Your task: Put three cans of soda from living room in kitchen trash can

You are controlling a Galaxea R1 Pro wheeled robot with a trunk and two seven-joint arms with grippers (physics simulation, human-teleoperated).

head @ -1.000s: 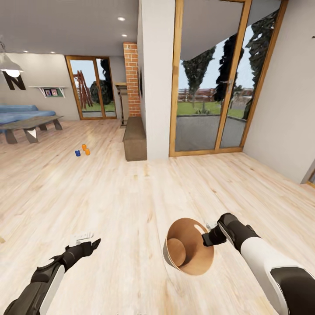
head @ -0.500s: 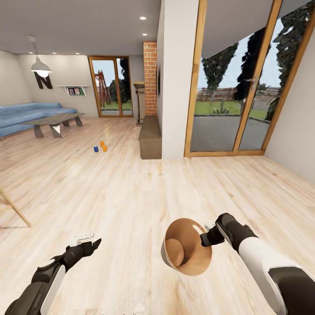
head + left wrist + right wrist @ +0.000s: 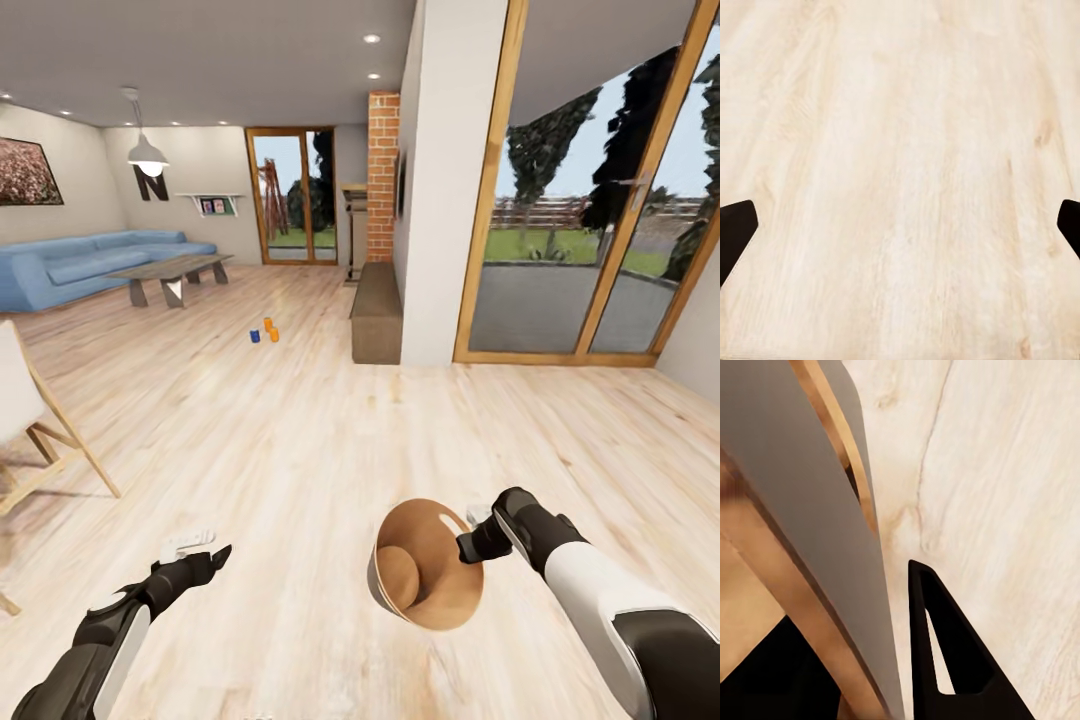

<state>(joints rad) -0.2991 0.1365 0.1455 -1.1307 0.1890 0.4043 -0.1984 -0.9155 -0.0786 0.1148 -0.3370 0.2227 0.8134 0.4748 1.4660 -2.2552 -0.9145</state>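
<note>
Far across the light plank floor stand the three soda cans together: two orange ones (image 3: 270, 329) and a dark blue one (image 3: 255, 336). They are well beyond both arms. My right gripper (image 3: 472, 545) is shut on the rim of the trash can (image 3: 425, 563), which hangs tilted above the floor, its brown inside facing me. In the right wrist view the can's grey wall (image 3: 810, 540) sits between the dark fingers (image 3: 945, 660). My left gripper (image 3: 205, 556) hangs low over bare floor, open and holding nothing, with its fingertips (image 3: 735, 232) wide apart.
A long dark low cabinet (image 3: 377, 312) runs along the white wall below a red brick column (image 3: 382, 175). A blue sofa (image 3: 85, 262) and coffee table (image 3: 172, 273) stand at the back left. A wooden-legged chair (image 3: 35, 425) is near left. Glass doors (image 3: 585, 230) fill the right.
The whole view has shifted, so the camera has moved: cans, cabinet and sofa sit further right in the picture, and a chair has come in at left. Arms and trash can hold their pose.
</note>
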